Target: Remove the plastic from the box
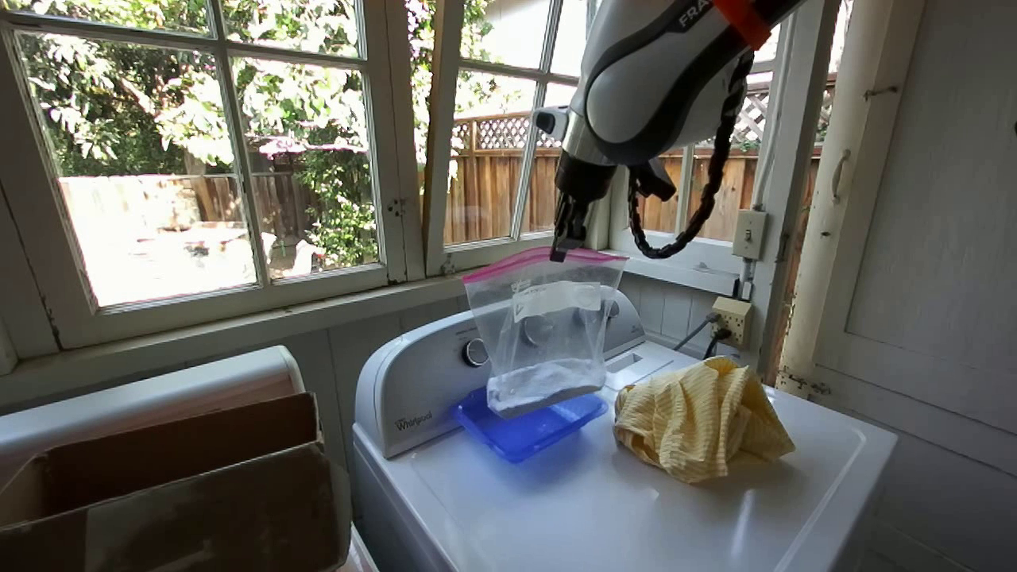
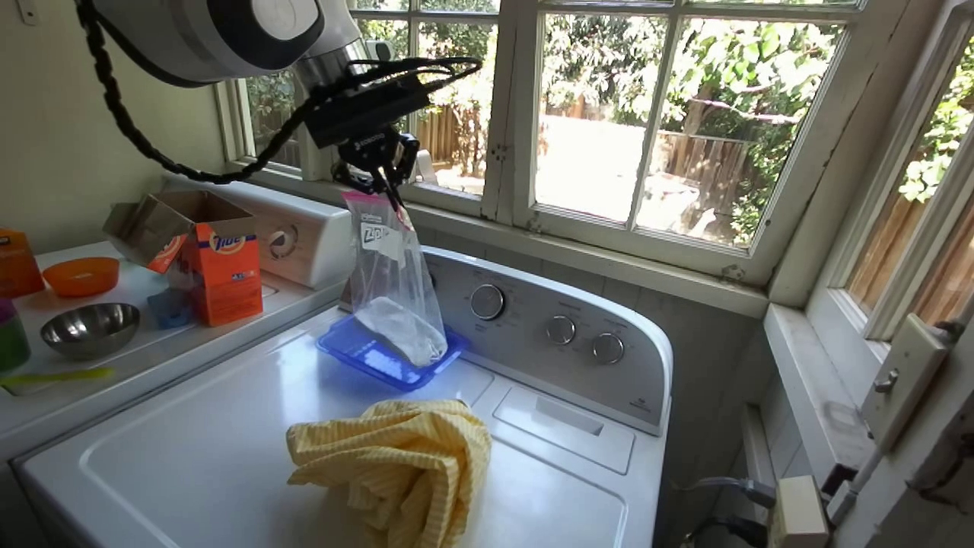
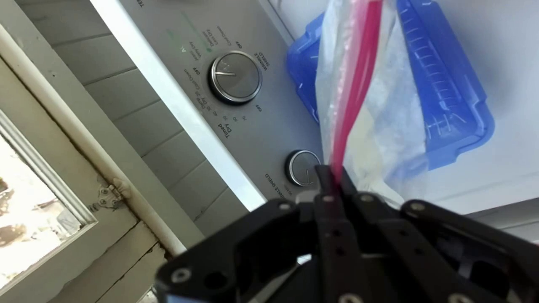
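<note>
Plastic bag (image 1: pixel 548 338) held over the blue tray (image 1: pixel 516 445) on the dryer (image 1: pixel 675 516), removal seemingly nearly done.
The tool (image 3: pixel 335 174) pinches its pink zip edge (image 3: pixel 362 80); whether the bag touches the tray is unclear. Lowering it into the tray and letting go appear left.

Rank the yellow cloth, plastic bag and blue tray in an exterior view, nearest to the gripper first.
1. Plastic bag: its pink top between the fingers.
2. Blue tray: below the bag.
3. Yellow cloth: on the camera side of the tray.
</note>
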